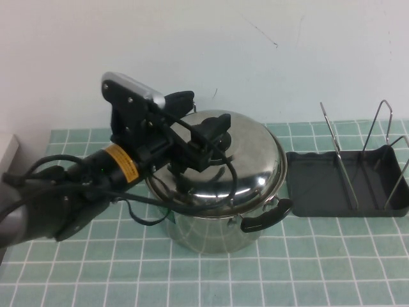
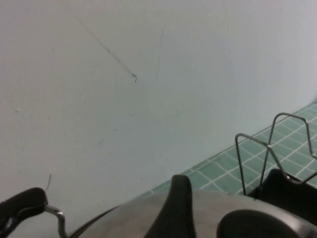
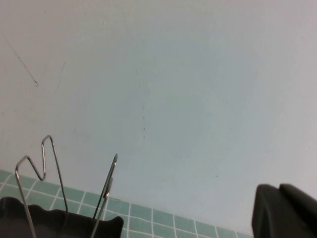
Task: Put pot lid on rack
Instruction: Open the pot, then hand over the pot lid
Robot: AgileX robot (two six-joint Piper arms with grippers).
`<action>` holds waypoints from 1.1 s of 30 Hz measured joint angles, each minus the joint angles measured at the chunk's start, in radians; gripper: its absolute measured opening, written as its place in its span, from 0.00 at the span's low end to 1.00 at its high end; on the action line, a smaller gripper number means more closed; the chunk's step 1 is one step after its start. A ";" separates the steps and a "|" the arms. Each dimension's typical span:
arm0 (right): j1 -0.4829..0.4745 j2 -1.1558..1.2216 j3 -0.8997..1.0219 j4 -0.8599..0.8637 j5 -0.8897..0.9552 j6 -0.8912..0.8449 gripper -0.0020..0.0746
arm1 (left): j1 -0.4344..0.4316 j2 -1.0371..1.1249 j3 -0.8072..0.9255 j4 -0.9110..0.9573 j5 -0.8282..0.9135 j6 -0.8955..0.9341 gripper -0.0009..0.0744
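Observation:
The pot lid [image 1: 246, 166], shiny steel and domed, sits on the steel pot [image 1: 211, 233] at the middle of the table. My left gripper [image 1: 206, 142] reaches over the lid from the left, with its jaws open on either side of the centre knob, which it hides in the high view. In the left wrist view one finger [image 2: 179, 208] stands apart from the black knob [image 2: 262, 225], with lid [image 2: 148, 218] showing between them. The rack [image 1: 319, 185], a dark tray with wire loops, stands to the right of the pot. My right gripper [image 3: 280, 208] is empty and out of the high view.
The pot's black handle [image 1: 265, 217] points toward the rack. The rack's wire loops [image 1: 377, 128] rise at its far side and show in both wrist views [image 2: 272, 148] [image 3: 44, 163]. A white wall stands behind the green tiled cloth [image 1: 319, 268]. A pale box edge [image 1: 7, 150] is at far left.

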 joint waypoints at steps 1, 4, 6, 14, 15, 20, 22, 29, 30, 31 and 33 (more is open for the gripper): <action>0.000 0.000 0.000 0.000 0.000 0.000 0.02 | -0.005 0.022 -0.012 -0.007 0.004 0.005 0.82; 0.000 0.000 0.002 0.000 0.000 0.000 0.02 | -0.020 0.076 -0.041 -0.019 0.011 0.031 0.77; 0.000 0.000 0.002 0.000 0.000 0.000 0.02 | -0.027 0.103 -0.053 -0.026 0.011 0.054 0.70; 0.000 0.000 0.004 0.000 0.000 0.000 0.02 | -0.039 0.134 -0.061 -0.042 0.003 0.101 0.45; 0.000 0.000 0.004 0.000 0.000 0.000 0.02 | -0.039 0.134 -0.061 -0.044 -0.006 0.101 0.45; 0.000 0.002 -0.013 0.000 -0.011 0.008 0.02 | -0.040 0.144 -0.061 -0.072 -0.154 0.080 0.45; 0.000 0.010 -0.069 0.000 -0.001 0.024 0.02 | -0.041 0.129 -0.061 -0.099 -0.187 0.047 0.45; 0.002 0.120 -0.372 0.306 0.213 0.018 0.02 | -0.062 -0.001 -0.061 -0.218 -0.204 -0.172 0.45; 0.004 0.142 -0.407 0.422 0.254 -0.044 0.02 | -0.074 -0.020 -0.061 -0.234 -0.206 -0.195 0.45; 0.006 0.161 -0.433 0.528 0.288 -0.128 0.02 | -0.094 -0.043 -0.063 -0.252 -0.209 -0.215 0.45; 0.012 0.214 -0.455 0.838 0.381 -0.360 0.02 | -0.144 -0.076 -0.079 -0.285 -0.215 -0.237 0.45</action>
